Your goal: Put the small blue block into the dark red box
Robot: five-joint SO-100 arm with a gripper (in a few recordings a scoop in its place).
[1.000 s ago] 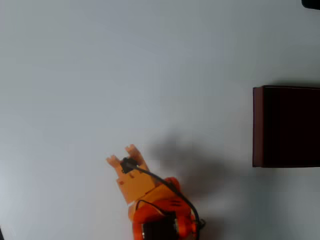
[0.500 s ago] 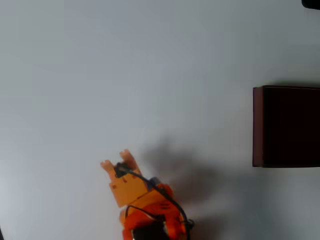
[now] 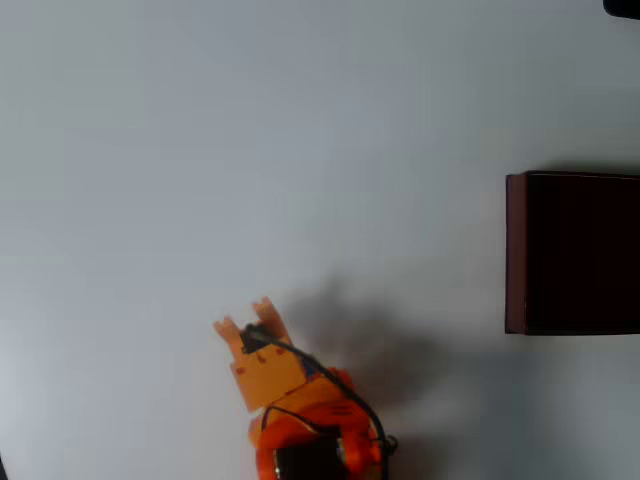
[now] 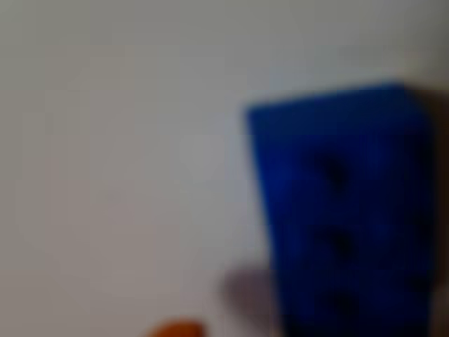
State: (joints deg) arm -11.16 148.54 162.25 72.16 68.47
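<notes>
The orange gripper (image 3: pixel 246 317) hangs low over the white table in the overhead view, near the bottom edge left of centre. Its two fingertips point up-left and stand apart, with bare table between them, so it is open. The small blue block (image 4: pixel 344 210) looms large and blurred in the right half of the wrist view, very close to the camera. An orange fingertip (image 4: pixel 175 328) peeks in at the bottom of that view. From overhead the block is mostly hidden under the gripper, with a bit of blue showing at the gripper's right side. The dark red box (image 3: pixel 515 250), nearly black inside, sits at the right edge, far from the gripper.
The white table (image 3: pixel 250 130) stretches bare between the gripper and the box. A black cable (image 3: pixel 300 352) runs along the arm's top. A small dark object (image 3: pixel 625 6) sits in the top right corner.
The gripper slid down and left, then came back a little to the right. It ends slightly lower than a second ago, its fingers equally far apart.
</notes>
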